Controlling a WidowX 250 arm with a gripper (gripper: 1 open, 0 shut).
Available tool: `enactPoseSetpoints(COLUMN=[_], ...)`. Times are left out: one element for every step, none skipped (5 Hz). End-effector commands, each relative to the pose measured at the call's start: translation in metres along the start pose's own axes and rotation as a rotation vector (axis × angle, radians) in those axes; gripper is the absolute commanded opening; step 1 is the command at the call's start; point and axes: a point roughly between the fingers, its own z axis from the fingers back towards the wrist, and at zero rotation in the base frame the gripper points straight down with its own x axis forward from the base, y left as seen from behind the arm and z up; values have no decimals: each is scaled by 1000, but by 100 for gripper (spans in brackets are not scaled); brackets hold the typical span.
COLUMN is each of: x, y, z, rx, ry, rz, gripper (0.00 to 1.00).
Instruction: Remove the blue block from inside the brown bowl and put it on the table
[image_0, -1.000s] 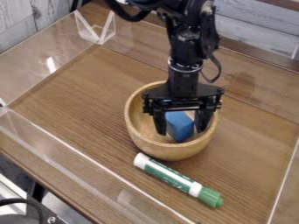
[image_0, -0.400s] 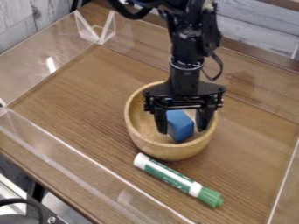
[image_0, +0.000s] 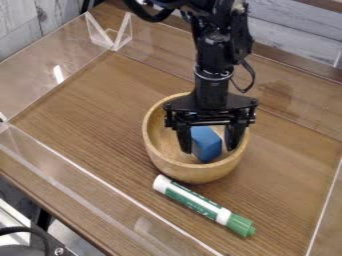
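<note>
Near the table's (image_0: 94, 110) middle, the black arm points straight down into the brown bowl (image_0: 163, 152). Its gripper (image_0: 207, 134) straddles the blue block (image_0: 206, 143), jaws spread wide, not clamping.

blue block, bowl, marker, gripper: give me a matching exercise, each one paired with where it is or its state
Column one:
1. blue block
2. brown bowl
3. marker
4. gripper

Column two:
A. lying on the table in front of the bowl
B. jaws open, one on each side of the block
C. resting on the table, with the block inside it
D. inside the bowl, between the jaws

Pairs: 1-D, 2-C, 3-A, 4-B
</note>
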Motion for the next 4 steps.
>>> enactPoseSetpoints(x=[6, 6, 6, 5], y=[-5, -2, 1, 4], z=[14, 14, 15, 16], rx=[-44, -42, -40, -36], ry=[-44, -41, -37, -33], rz=[1, 1, -3, -5], gripper=[0, 0, 0, 0])
